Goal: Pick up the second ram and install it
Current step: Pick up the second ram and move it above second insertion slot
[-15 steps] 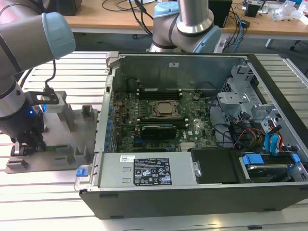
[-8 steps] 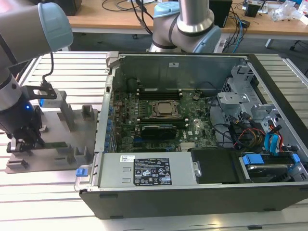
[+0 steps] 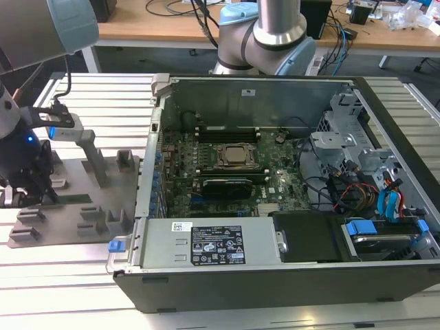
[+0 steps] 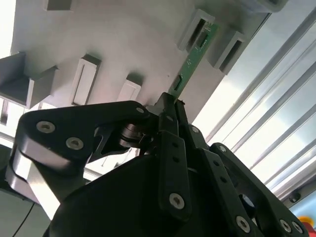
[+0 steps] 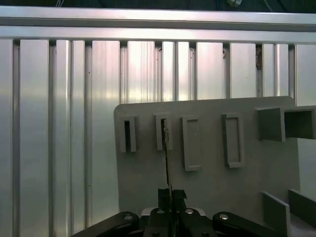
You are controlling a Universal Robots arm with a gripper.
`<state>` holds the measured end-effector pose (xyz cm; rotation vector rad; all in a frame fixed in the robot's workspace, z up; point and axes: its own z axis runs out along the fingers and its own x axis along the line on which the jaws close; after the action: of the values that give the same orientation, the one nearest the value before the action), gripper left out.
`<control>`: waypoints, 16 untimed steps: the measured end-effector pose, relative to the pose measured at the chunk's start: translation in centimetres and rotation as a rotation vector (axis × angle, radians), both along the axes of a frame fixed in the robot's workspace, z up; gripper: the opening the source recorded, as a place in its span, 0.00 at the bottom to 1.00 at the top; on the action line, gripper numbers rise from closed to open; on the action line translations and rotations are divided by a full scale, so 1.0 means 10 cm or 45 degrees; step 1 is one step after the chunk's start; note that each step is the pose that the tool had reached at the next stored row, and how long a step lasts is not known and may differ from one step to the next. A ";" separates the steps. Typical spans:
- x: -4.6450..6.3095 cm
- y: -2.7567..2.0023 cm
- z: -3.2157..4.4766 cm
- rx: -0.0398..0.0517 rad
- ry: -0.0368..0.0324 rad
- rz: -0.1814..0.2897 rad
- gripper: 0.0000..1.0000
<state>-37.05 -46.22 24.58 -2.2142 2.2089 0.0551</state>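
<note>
Second ram [image 4: 191, 59] hung on edge above a slot of the grey holder [image 4: 123, 34]; we saw the fingers [image 4: 168, 128] closed narrowly on its near end.

**Camera setup: one raised overview, two close wrist cams**

The exterior view sits raised and off the arm. It looks down at a slant over the open computer case [image 3: 275, 292] toward the arm base [image 3: 275, 34] on the far side. It is at mid distance, with the grey holder plate [image 3: 69, 216] at the exterior view's left on the ribbed table [image 3: 103, 103].

The first wrist view looks straight along the fingers, square-on to the plate, close. The second wrist view sits tight behind the finger linkage, skewed and closer still.

Both wrist views share the gripper [image 5: 170, 193] [image 4: 170, 101] tips pinched on the second ram [image 5: 167, 168] [image 4: 190, 66], plus the plate's slots. All three views share the plate and table.
</note>
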 end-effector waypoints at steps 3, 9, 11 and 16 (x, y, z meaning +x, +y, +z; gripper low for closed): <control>0.00 0.000 0.073 0.000 0.0000 0.000 0.14; 0.00 0.000 0.234 0.000 -0.0001 0.000 0.14; 0.00 0.000 0.274 0.000 0.0001 0.000 0.14; 0.00 0.000 0.435 0.000 -0.0001 0.000 0.14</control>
<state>-37.05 -46.22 28.92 -2.2141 2.2089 0.0550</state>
